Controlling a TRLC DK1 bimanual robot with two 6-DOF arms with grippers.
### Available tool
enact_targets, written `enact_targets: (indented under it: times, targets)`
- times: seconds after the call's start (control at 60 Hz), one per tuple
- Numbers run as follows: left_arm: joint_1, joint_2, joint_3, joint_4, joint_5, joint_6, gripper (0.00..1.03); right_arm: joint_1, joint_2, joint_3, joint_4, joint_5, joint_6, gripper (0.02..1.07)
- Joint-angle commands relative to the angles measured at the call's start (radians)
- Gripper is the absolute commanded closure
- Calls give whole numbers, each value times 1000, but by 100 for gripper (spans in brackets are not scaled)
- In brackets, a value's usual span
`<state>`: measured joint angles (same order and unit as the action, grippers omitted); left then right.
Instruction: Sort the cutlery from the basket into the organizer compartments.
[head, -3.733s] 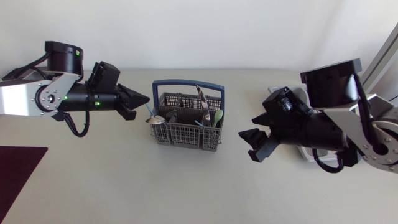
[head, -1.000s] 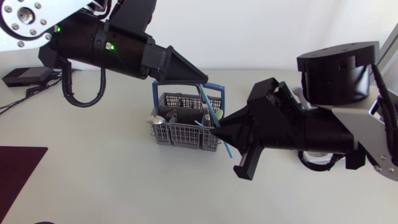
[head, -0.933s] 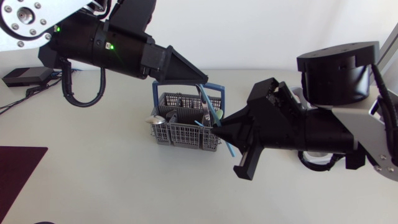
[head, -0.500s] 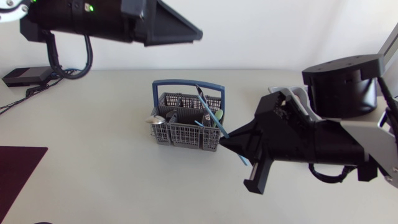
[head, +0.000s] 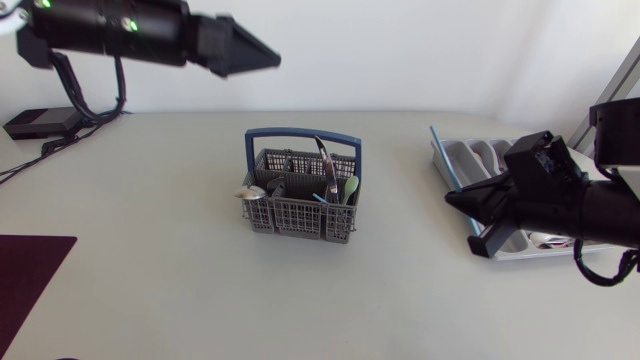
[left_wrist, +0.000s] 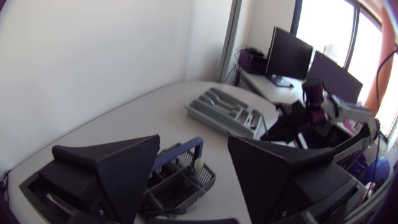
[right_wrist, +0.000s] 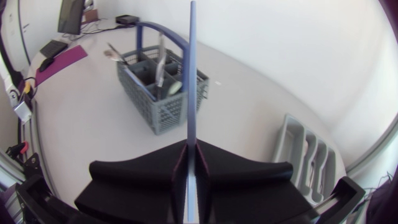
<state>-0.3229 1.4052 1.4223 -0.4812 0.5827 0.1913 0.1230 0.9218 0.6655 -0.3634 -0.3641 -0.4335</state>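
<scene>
Basket (head: 298, 216) — grey mesh, R hand (right_wrist: 191, 149) gripping slim blue utensil (right_wrist: 191, 68)

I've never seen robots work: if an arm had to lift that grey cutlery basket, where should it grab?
Probably the blue handle at mid-span, coming from above: it arches high over the basket, leaving room beneath for a finger. Keep clear of the tall silver piece leaning up near one end.

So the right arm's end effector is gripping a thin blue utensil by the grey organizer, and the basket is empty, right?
No, the basket is not empty: the head view shows cutlery standing in it. The right end effector does grip the thin blue utensil by the grey organizer.
</scene>
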Motion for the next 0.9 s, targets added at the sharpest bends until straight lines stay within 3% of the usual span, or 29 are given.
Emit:
enact_targets:
  times: [0.0, 0.183, 0.383, 0.883]
  targets:
    - [-38, -5, -106, -17, -55, 129, 26, -123, 109, 2, 40, -12, -42, 102]
    - [-96, -15, -258, 29, -165, 247, 27, -263, 361, 75, 150, 5, -31, 102]
    - [-162, -32, -355, 81, -248, 316, 27, -304, 649, 236, 224, 142, 33, 102]
    - [-232, -34, -497, 220, -328, 384, 27, -316, 1046, 502, 182, 324, 142, 102]
